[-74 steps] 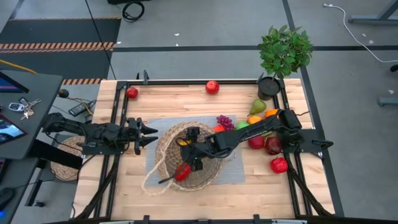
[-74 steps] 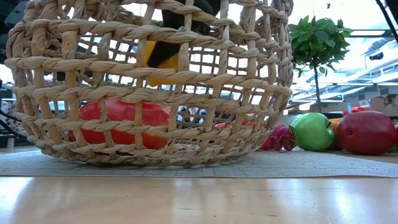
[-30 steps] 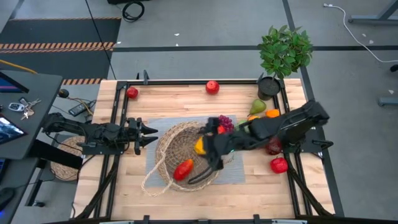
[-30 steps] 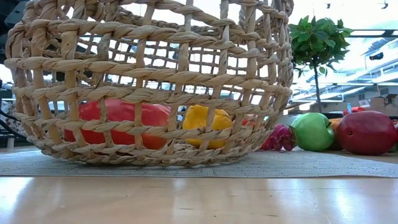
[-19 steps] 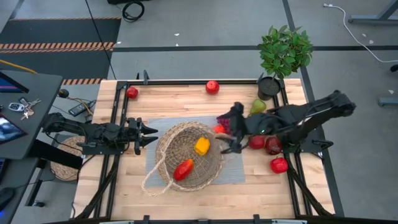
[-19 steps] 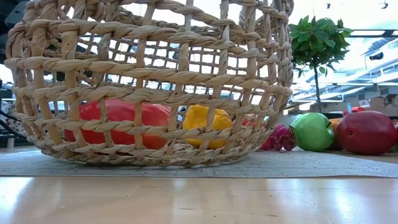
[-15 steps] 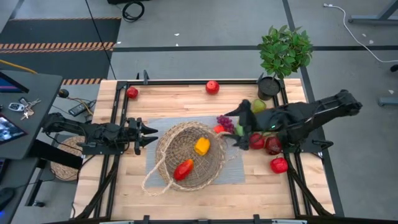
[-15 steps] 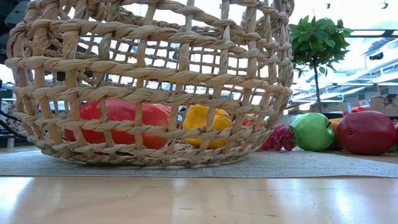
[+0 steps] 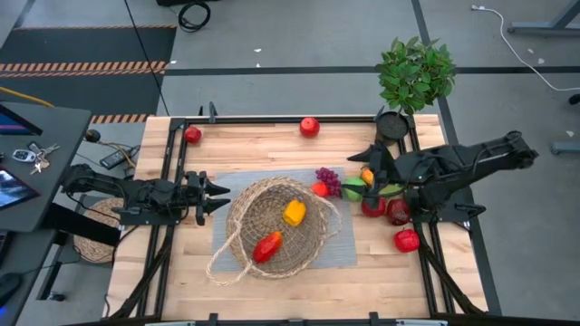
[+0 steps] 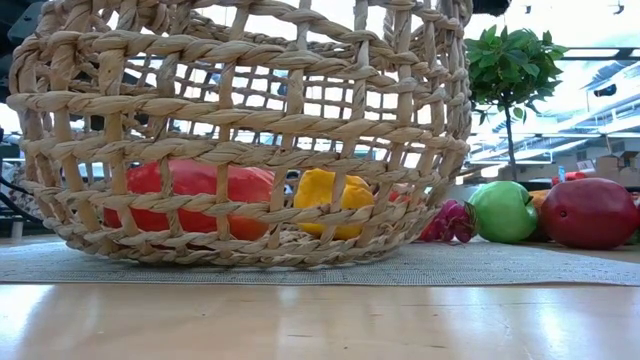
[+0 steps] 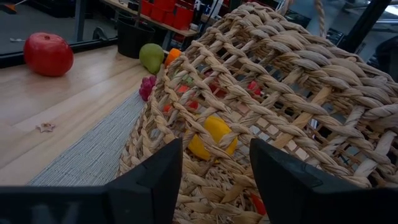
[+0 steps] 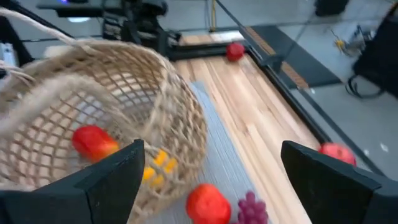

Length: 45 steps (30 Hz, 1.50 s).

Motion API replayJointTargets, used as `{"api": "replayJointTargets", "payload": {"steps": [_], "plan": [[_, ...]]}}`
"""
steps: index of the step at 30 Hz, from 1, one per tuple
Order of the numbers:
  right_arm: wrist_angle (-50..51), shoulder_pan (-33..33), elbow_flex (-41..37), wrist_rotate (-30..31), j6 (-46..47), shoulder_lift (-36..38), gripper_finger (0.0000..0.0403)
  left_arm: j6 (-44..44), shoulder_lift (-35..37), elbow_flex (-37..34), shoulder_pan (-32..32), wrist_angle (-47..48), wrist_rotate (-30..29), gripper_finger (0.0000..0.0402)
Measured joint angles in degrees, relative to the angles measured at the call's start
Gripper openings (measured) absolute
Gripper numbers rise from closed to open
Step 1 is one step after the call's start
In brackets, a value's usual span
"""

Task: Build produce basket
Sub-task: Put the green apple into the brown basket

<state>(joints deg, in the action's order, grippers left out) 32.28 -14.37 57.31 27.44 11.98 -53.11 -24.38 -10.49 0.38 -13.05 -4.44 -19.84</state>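
The woven basket (image 9: 276,226) stands on a grey mat (image 9: 227,237). A yellow pepper (image 9: 294,213) and a red-orange mango (image 9: 267,246) lie on the basket's bottom (image 10: 240,250). More produce lies on the table to the right: purple grapes (image 9: 328,178), a green apple (image 9: 353,188), an orange (image 9: 367,175) and red apples (image 9: 407,240). My right gripper (image 9: 370,168) hangs open and empty above this cluster. My left gripper (image 9: 220,196) points level, fingers a little apart, just short of the basket's left wall (image 11: 280,93).
Two red apples (image 9: 193,135) (image 9: 309,127) lie near the far edge. A potted plant (image 9: 414,81) stands at the far right corner. A flat round woven mat (image 9: 95,240) lies off the table's left side. Bare wood lies along the near edge.
My right gripper has drawn back from over the basket's right rim toward the table's right edge, rolling a little and staying open and empty. It now hangs over the fruit cluster. The pepper and mango have stayed in the basket.
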Motion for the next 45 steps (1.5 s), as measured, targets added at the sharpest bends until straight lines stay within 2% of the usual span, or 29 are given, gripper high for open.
{"api": "replayJointTargets", "payload": {"steps": [9, 17, 27, 34, 45], "plan": [[2.5, 4.6, -4.7, -0.3, 10.0, 2.4, 0.0380, 0.0, 0.0, 0.0, 0.0, 0.0, 0.0, 0.0193], [2.6, 4.8, -7.0, -1.0, 17.9, 2.1, 0.0380, 0.0, 0.0, 0.0, 0.0, 0.0, 0.0, 0.0198], [2.8, 4.7, -7.1, 1.2, 28.6, 0.5, 0.0380, 0.0, 0.0, 0.0, 0.0, 0.0, 0.0, 0.0194], [3.1, 6.9, -7.1, 3.3, 29.9, -2.3, 0.0380, 0.0, 0.0, 0.0, 0.0, 0.0, 0.0, 0.0194], [9.0, 8.0, -7.1, 1.2, 32.3, -10.5, 0.0380, 0.0, 0.0, 0.0, 0.0, 0.0, 0.0, 0.0198]]}}
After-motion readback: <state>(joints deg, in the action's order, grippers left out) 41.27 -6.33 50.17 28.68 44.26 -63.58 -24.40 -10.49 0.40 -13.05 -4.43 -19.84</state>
